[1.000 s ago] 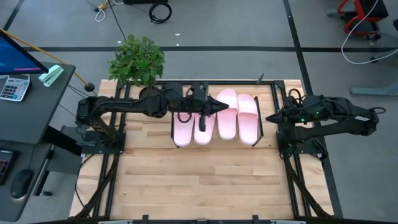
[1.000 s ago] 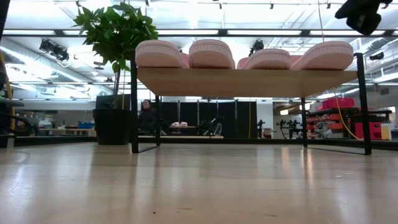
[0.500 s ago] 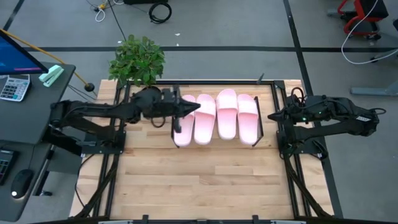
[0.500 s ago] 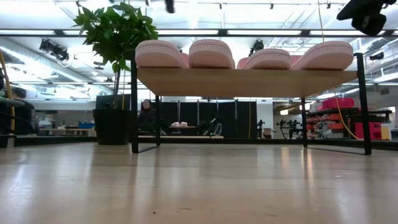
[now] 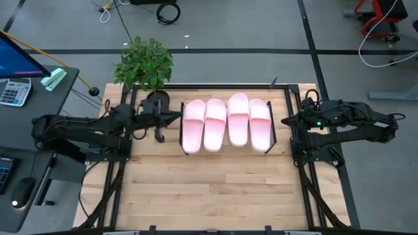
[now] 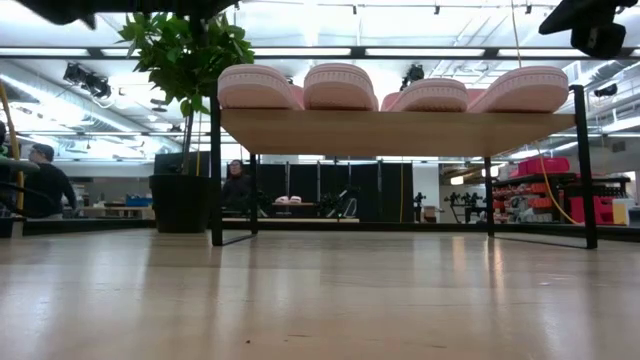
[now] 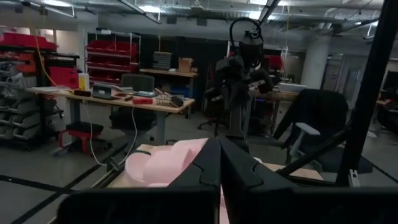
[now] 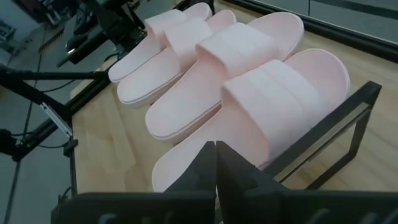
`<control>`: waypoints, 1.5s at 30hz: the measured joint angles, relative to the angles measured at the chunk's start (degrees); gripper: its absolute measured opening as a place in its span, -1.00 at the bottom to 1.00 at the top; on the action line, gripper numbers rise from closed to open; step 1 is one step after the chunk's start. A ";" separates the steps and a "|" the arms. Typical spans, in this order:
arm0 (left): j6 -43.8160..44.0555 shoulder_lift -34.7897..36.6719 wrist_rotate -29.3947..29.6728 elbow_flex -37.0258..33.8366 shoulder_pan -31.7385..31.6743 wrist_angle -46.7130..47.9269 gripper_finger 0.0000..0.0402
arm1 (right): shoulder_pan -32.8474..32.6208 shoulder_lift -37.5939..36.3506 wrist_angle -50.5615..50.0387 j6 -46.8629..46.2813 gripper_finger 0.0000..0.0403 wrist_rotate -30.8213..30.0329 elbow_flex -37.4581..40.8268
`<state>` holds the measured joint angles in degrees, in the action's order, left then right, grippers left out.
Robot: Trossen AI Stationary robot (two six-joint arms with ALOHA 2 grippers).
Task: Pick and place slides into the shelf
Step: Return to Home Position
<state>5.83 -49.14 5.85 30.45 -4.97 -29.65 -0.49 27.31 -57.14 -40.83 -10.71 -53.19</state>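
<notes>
Several pale pink slides (image 5: 227, 122) lie side by side on the level light-wood shelf (image 5: 271, 134) at the table's far middle; in the low view the slides (image 6: 340, 88) sit on top of the shelf board (image 6: 390, 130). My left gripper (image 5: 177, 117) is shut, raised just left of the shelf's left end, holding nothing. My right gripper (image 5: 285, 121) is shut, raised just right of the shelf's right end. In the right wrist view the slides (image 8: 249, 87) lie ahead of the shut fingers (image 8: 211, 165).
A potted plant (image 5: 144, 63) stands at the table's far left corner, close behind my left arm. The wood-plank tabletop (image 5: 209, 189) stretches out in front of the shelf. A desk with a calculator (image 5: 14, 91) stands off the table's left side.
My left gripper has drawn back from above the two left slides toward the table's left edge and now sits beside the shelf's left end. The slides have stayed in place. My right arm has kept still.
</notes>
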 joint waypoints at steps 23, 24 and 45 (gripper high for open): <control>3.47 27.25 9.85 -20.02 0.00 0.71 -0.96 | -0.02 0.02 -0.54 -7.65 -0.97 -2.89 0.00; 3.49 27.74 10.05 -20.45 0.00 0.75 -0.96 | -0.02 0.02 -0.59 -7.70 -0.97 -3.11 0.00; 6.80 36.64 11.60 -29.92 0.54 -2.85 -0.98 | -0.02 0.02 -4.99 -11.56 -0.97 -4.01 0.00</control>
<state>12.63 -12.50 17.44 0.53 -4.43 -32.50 -0.51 27.33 -62.13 -52.38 -14.72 -53.19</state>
